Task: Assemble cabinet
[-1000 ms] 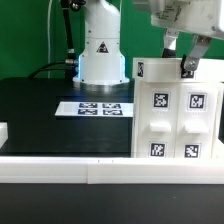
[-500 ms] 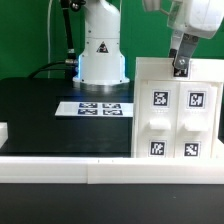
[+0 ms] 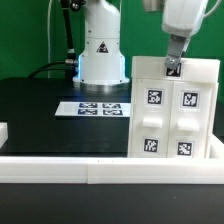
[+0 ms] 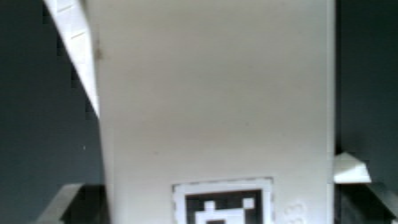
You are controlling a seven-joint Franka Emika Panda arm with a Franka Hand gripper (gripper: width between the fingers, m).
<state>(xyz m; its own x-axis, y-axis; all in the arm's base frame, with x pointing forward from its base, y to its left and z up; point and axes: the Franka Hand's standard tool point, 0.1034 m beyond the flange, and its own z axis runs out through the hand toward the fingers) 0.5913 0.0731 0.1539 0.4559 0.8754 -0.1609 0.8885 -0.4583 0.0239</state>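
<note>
The cabinet (image 3: 170,115) is a large white box with recessed panels and several black-and-white tags. It stands upright on the black table at the exterior view's right. My gripper (image 3: 172,68) comes down onto its top edge and is shut on that upper wall. In the wrist view the cabinet's white top (image 4: 214,90) fills the middle, with one tag (image 4: 228,202) close to the camera. My dark fingers (image 4: 71,200) show on either side of the top, against it.
The marker board (image 3: 100,108) lies flat on the black table mat behind the cabinet, in front of the robot's white base (image 3: 100,50). A white rail (image 3: 60,166) runs along the front edge. A small white block (image 3: 3,131) sits at the exterior view's far left.
My gripper has moved toward the exterior view's left, and the cabinet has slid left with it.
</note>
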